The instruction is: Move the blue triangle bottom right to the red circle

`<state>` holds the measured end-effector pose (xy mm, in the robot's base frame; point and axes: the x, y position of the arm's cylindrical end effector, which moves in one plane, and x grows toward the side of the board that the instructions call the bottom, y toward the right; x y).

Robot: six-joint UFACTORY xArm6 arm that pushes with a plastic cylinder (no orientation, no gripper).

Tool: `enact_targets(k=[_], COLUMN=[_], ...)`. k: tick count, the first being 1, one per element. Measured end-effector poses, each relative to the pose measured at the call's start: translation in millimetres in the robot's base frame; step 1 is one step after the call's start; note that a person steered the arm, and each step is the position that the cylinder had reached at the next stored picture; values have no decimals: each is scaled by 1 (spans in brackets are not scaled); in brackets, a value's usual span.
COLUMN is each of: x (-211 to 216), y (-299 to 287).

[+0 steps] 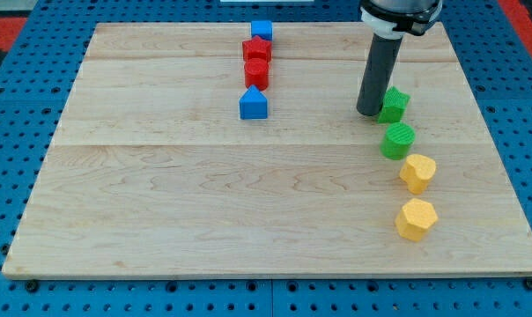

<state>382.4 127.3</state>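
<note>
The blue triangle [254,104] lies on the wooden board [204,202] near the top centre. Directly above it, touching or nearly so, is the red circle [256,73], then a red star-like block [256,50] and a blue cube [262,31], all in a short column. My tip [369,112] rests on the board well to the view's right of the blue triangle, right beside a green star-like block [394,105] and touching or almost touching its left side.
A green round block [397,141] sits below the green star. A yellow heart block and a yellow hexagon block [417,173] [416,219] lie further down along the right side. The board's edges meet a blue perforated table.
</note>
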Motion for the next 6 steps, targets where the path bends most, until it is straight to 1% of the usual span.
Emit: enact_targets(k=[1,2,3,4,5,6], x=[55,65,12,-1,-15,20], y=[-74,-184,-184,-125,-98,-130])
